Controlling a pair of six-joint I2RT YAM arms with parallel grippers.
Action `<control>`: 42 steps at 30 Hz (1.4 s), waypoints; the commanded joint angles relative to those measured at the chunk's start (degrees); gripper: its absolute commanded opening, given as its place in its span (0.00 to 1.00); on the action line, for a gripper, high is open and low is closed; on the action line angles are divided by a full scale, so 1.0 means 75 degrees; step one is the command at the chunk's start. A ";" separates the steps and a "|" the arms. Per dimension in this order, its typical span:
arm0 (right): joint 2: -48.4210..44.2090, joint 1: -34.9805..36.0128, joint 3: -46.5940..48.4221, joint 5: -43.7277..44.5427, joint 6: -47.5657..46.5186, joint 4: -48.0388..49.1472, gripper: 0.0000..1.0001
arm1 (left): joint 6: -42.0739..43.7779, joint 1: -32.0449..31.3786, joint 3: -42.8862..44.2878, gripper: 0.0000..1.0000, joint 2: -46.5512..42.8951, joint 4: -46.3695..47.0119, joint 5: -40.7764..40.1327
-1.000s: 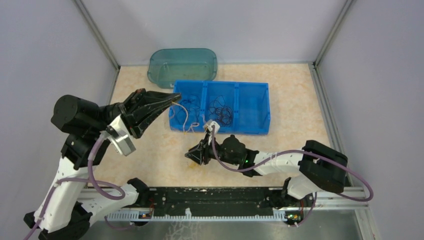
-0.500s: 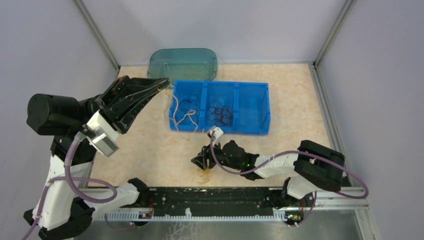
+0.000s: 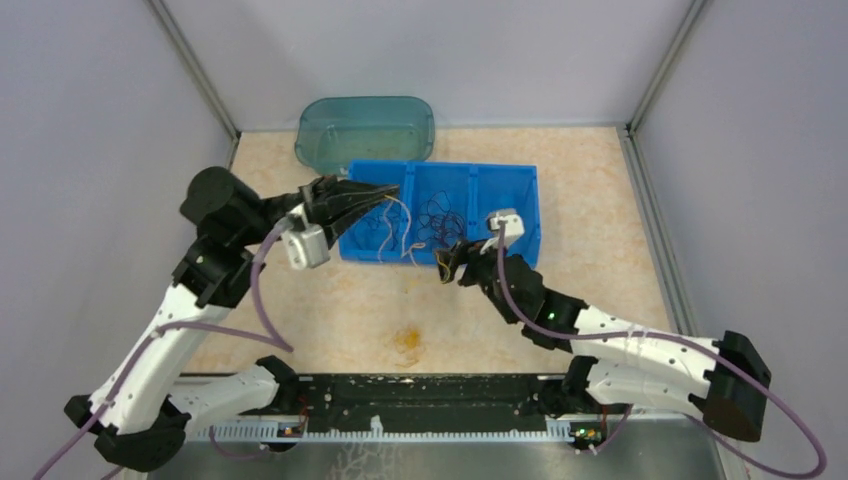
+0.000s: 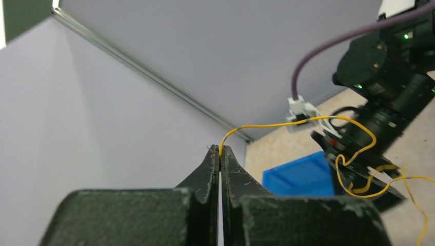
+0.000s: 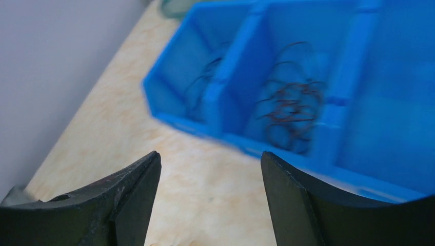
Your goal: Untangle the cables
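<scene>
Right wrist view: right tool [image 5: 209, 156] spread wide, empty, over tabletop [image 5: 205, 195] just before blue bin [image 5: 359, 102]. Left tool [image 4: 220, 149] clenched on yellow cable [image 4: 287, 123], raised over bin's left compartment; cable loops near right tool. Dark cables [image 3: 440, 215] clumped in left and middle compartments. Step, likely: drawing yellow strand free. Next: right tool needs precise pinch on trailing loop.

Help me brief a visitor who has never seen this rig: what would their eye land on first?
The bright blue bin mid-table, dark wires clumped in its left and middle sections. Then the left gripper over the bin's left end, shut on a thin yellow wire that loops off towards the right arm. The right gripper hangs open by the bin's near edge.
</scene>
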 commanded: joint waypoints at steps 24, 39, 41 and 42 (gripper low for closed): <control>-0.2429 -0.2979 0.1033 0.3014 0.0889 -0.4468 0.69 | -0.1065 -0.0638 0.2963 0.00 0.7076 0.1530 -0.1581; -0.2940 -0.3050 0.1297 0.3292 0.0877 -0.5226 0.64 | -0.0127 -0.1226 0.5070 0.27 0.9428 0.0039 -0.5063; -0.2995 -0.3051 0.1310 0.3299 0.0916 -0.5338 0.64 | -0.0218 -0.1226 0.4957 0.31 0.9318 0.0005 -0.5008; -0.3016 -0.3045 0.1331 0.3310 0.0932 -0.5416 0.64 | -0.0279 -0.1230 0.4848 0.38 0.9240 0.0031 -0.4992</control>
